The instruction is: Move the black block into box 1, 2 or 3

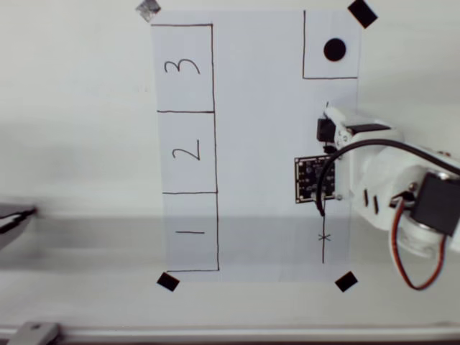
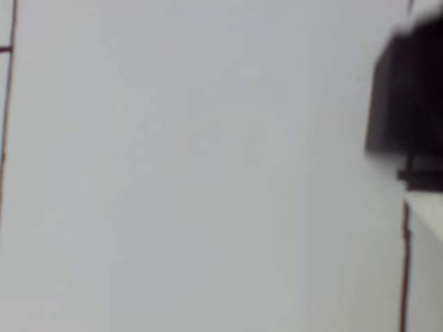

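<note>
Overhead view first: a white paper sheet [image 1: 259, 144] lies on a pale table [image 1: 72, 108], held at the corners with black tape squares [image 1: 167, 282]. Down the left side of the sheet runs a column of three drawn rectangles. The one marked "3" [image 1: 183, 68] is at the top, "2" [image 1: 187, 152] in the middle, and box 1 [image 1: 191, 231] at the bottom, the digit turned sideways. In the upper right corner is a smaller drawn square with a black dot [image 1: 334, 49]. The white arm [image 1: 402, 187] comes in from the right edge, partly cut off, with a dark circuit board [image 1: 314, 180] and a black cable on it. The gripper [image 1: 332, 123] reaches to the right side of the sheet, below the dotted square. A small dark shape, the black block [image 1: 325, 130], sits at the tip of the gripper, mostly covered by the white parts — I cannot tell from here if the fingers are clamped on it or only beside it. It is well apart from the three numbered rectangles.

Wrist view is blurred. Most of it is plain white paper, with a thin dark line [image 2: 7, 138] at the left edge. At the right edge a black mass [image 2: 408, 104] is cut off by the frame — probably the block, but the blur does not let me be sure.
</note>
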Tool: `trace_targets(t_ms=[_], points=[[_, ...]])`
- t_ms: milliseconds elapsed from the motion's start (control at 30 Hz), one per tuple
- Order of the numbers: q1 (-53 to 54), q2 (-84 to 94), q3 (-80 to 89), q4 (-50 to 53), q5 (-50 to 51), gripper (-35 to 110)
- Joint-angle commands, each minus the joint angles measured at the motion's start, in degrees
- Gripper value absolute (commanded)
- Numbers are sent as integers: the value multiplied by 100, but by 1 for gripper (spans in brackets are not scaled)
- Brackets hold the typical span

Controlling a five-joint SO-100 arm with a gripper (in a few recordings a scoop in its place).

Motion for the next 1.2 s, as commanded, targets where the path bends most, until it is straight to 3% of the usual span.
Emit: trace_targets(t_ms=[0,500,1000,1167], points=[[62,448,149,-88,-149,0],[-79,721,-9,-62,229,0],[-1063,738,-1644,448,2030,0],[-1424,545,-2039,448,2145,0]])
